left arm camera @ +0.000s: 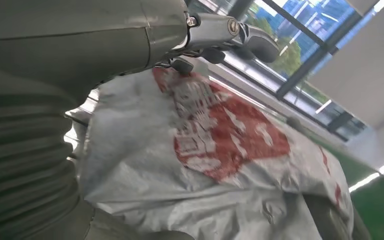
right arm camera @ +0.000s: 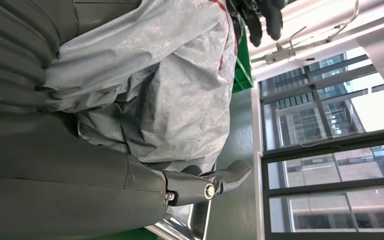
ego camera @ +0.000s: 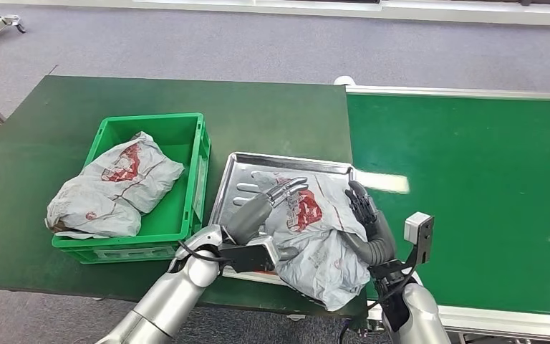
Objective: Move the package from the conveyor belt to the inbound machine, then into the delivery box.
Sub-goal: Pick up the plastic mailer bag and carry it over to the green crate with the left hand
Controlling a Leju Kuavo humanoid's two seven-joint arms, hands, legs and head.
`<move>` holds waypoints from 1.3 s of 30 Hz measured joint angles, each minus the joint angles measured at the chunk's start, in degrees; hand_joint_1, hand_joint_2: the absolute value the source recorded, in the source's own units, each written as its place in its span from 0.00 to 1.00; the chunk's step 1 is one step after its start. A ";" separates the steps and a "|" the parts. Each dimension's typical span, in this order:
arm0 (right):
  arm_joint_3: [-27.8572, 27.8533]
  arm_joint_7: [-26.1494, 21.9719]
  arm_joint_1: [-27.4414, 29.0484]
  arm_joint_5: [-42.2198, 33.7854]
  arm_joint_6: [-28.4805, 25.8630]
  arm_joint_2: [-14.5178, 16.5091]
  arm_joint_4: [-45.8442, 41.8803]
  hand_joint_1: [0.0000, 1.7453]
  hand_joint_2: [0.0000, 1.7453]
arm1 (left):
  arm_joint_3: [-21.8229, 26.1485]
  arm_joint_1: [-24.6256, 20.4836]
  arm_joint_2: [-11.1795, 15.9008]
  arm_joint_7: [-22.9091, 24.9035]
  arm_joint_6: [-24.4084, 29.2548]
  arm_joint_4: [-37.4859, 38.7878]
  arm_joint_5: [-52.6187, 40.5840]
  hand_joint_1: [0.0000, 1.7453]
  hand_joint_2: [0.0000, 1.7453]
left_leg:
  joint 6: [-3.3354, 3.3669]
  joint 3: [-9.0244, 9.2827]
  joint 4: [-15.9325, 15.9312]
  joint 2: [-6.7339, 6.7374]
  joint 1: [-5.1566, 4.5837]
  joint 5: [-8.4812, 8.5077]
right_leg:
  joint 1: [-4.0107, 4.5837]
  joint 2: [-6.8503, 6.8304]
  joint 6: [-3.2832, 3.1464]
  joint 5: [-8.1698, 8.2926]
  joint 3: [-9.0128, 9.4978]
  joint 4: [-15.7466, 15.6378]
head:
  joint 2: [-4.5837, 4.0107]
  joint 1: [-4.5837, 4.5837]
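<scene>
I see the grey package (ego camera: 315, 236) with the red print held between both hands over the metal tray (ego camera: 238, 179), its near end hanging past the tray's front edge. My left hand (ego camera: 261, 211) presses its left flank, fingers stretched across the top; my right hand (ego camera: 367, 218) cups the right side, fingers upright. Left of the left hand sits the green box (ego camera: 199, 154) with another package (ego camera: 114, 186).

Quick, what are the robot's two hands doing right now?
Left hand: pressed on the grey package, holding it from one side.
Right hand: holding the same package from the other side.
</scene>
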 joint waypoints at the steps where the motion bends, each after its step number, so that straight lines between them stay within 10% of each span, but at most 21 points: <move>1: -0.14 0.03 -0.04 0.00 0.04 0.05 0.00 0.00 1.00 | -0.56 -0.65 0.03 -0.07 0.00 0.91 -0.14 0.00 1.00 | 0.00 0.00 0.00 0.00 0.00 0.00 | 0.00 0.00 0.00 0.00 0.00 0.00 | 0.00 0.00; 9: -0.68 0.18 -0.29 -0.36 0.39 0.17 0.00 0.00 1.00 | -4.84 -4.90 0.41 -1.85 -3.07 6.62 -3.96 0.00 1.00 | 0.00 -0.03 0.00 -0.01 0.00 0.00 | 0.00 -0.01 0.00 -0.01 -0.01 0.00 | 0.00 0.00; 13: -0.80 0.02 -0.08 -1.33 1.08 0.09 -0.05 0.00 1.00 | -10.86 -10.44 1.37 -3.26 -12.96 12.39 -4.50 1.00 1.00 | 0.02 0.00 0.00 -0.01 0.00 0.02 | 0.00 0.00 0.01 0.01 0.03 0.00 | 0.00 -0.01; 22: -1.66 -0.18 2.42 -2.87 0.69 -0.31 -2.92 0.00 1.00 | -23.50 -21.30 2.63 -3.69 -19.11 21.09 0.46 1.00 1.00 | 0.04 0.15 0.01 -0.02 0.00 0.04 | 0.00 -0.04 0.01 0.01 0.21 0.00 | 0.00 -0.01; 33: -3.28 -0.34 3.88 -3.22 -0.12 -0.33 -6.56 0.00 1.00 | -27.47 -24.31 2.69 -3.54 -12.72 22.73 0.75 1.00 1.00 | 0.04 0.16 0.01 0.00 0.00 0.04 | 0.00 -0.02 0.01 0.01 0.20 0.00 | 0.00 -0.01; 39: -4.75 -0.40 6.18 -4.32 0.51 -0.33 -8.24 0.00 1.00 | -27.52 -25.86 4.18 2.90 0.22 17.55 -4.36 1.00 1.00 | 0.03 0.12 0.01 -0.01 0.00 0.05 | 0.01 -0.02 0.01 0.02 0.15 0.00 | 0.00 -0.01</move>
